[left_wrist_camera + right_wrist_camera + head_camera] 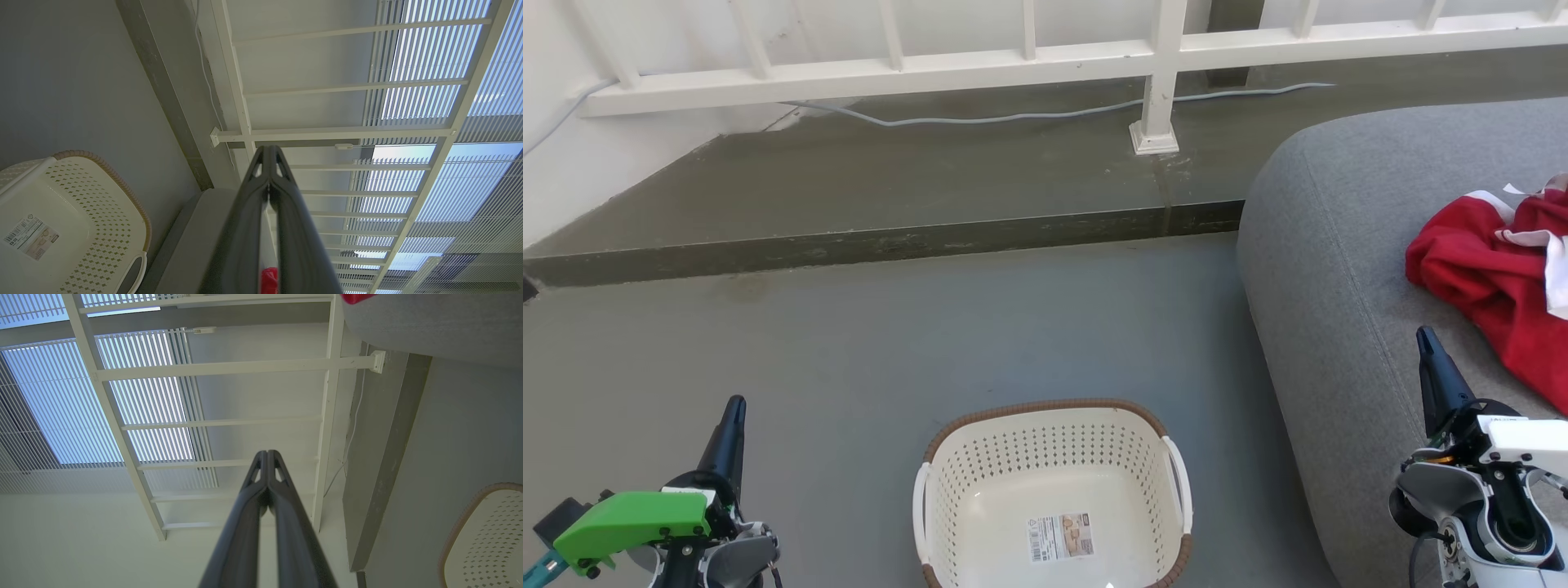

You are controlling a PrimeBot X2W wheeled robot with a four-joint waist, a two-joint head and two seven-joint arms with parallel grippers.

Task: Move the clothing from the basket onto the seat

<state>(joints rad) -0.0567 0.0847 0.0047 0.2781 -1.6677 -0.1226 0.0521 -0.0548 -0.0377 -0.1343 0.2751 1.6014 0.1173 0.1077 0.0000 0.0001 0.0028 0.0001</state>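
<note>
Basket [1045, 406] stood on floor [849, 343], near centre; inside, just its label [1060, 536]. Clothing [1486, 286] lay heaped on seat [1339, 286], far right. Left gripper [737, 406] and right gripper [1424, 336] flanked basket, fingers pressed together, gripping nothing.

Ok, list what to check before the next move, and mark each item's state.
1. Basket emptied: ok, only its label sticker lies on the bottom.
2. Clothing resting on the seat: ok.
3. Whole pile on the seat: cannot tell, it runs past the head view's right edge.
4. Left gripper shut and empty: ok.
5. Right gripper shut and empty: ok, apart from the clothing.
6. Both grippers apart from the basket: ok.
</note>
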